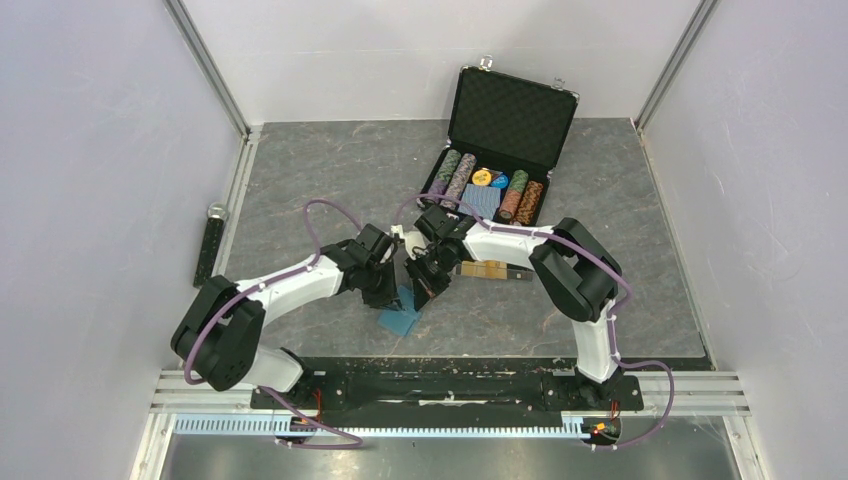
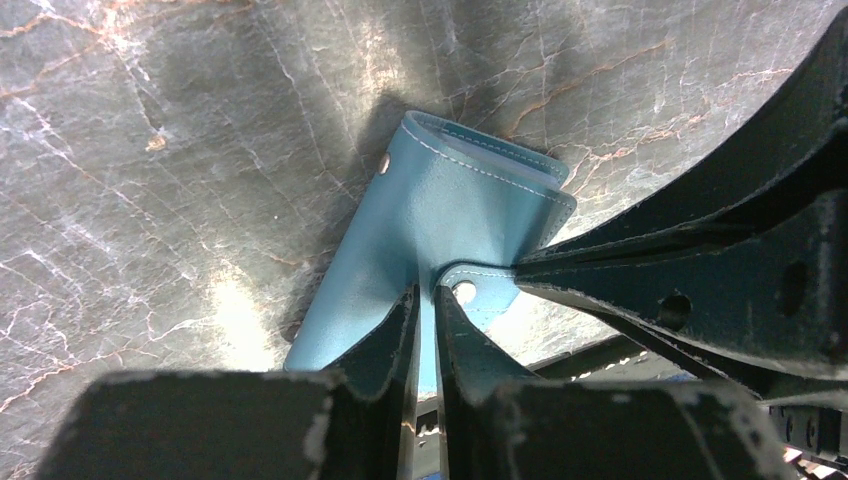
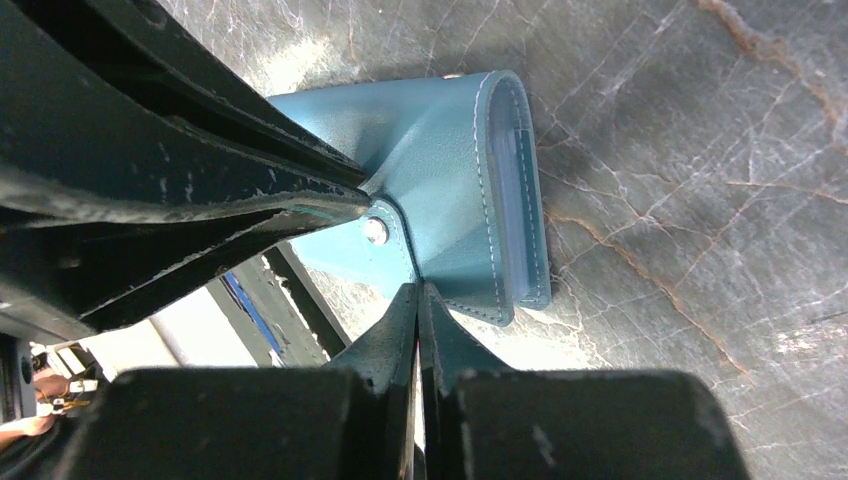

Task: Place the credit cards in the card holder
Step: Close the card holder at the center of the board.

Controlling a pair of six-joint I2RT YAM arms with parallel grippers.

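A dark grey, marble-veined tabletop [image 1: 330, 180] fills a booth of plain pale-lilac wall panels [image 1: 100, 150]. Silver aluminium posts [image 1: 208, 65] rise at its far corners, and a ribbed aluminium rail [image 1: 690, 392] runs along the near edge. Light leaves white glare patches [image 2: 235, 300] on the stone-look surface.

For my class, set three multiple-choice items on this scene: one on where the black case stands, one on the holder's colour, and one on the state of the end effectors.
1. Where is the case? A. at the far side of the table; B. between the arm bases; C. on the left rail.
2. What colour is the holder? A. red; B. teal; C. yellow.
3. The end effectors are: A. both open; B. both shut on the holder; C. one shut, one open.
Answers: 1 A, it stands open beyond the arms. 2 B, both wrist views show teal. 3 B, the left end effector and right end effector each pinch it.
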